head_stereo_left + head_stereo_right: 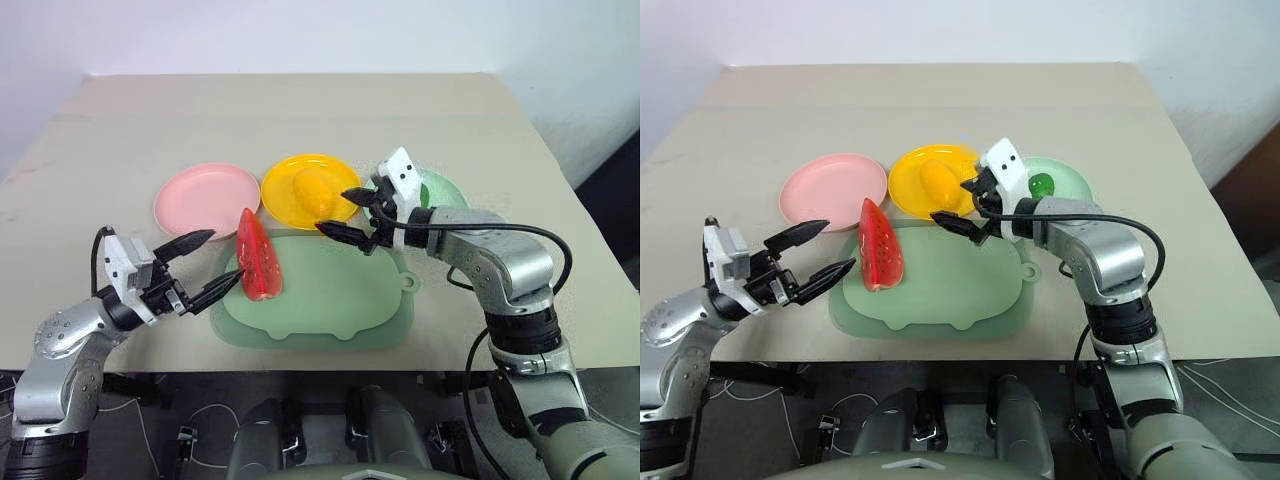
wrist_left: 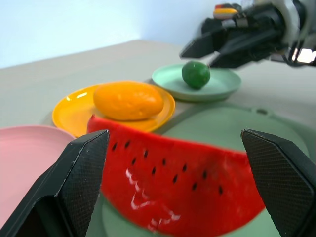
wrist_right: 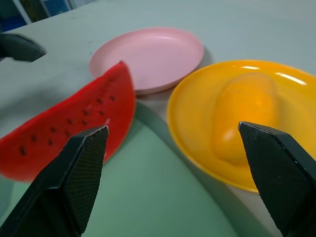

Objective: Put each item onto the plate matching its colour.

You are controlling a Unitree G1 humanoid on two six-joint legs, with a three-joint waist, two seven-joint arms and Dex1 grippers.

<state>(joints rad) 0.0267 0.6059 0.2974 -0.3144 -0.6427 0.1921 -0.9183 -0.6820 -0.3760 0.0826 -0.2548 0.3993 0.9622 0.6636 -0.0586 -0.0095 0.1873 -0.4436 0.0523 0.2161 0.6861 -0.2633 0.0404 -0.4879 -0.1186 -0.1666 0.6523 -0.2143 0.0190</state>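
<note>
The red watermelon slice (image 1: 257,255) rests on the left edge of the mat, just in front of the pink plate (image 1: 207,198), which holds nothing. My left gripper (image 1: 222,258) is open right beside the slice, its fingers pointing at it without touching. The yellow mango (image 1: 313,192) lies on the yellow plate (image 1: 290,200). The round green fruit (image 1: 1041,185) sits on the mint green plate (image 1: 1070,178). My right gripper (image 1: 333,210) hangs open and holds nothing, above the mat's far edge between the yellow and green plates.
A large pale green rounded mat (image 1: 330,300) lies near the table's front edge, under the slice and the right gripper. Bare beige table (image 1: 300,110) stretches behind the plates and to both sides.
</note>
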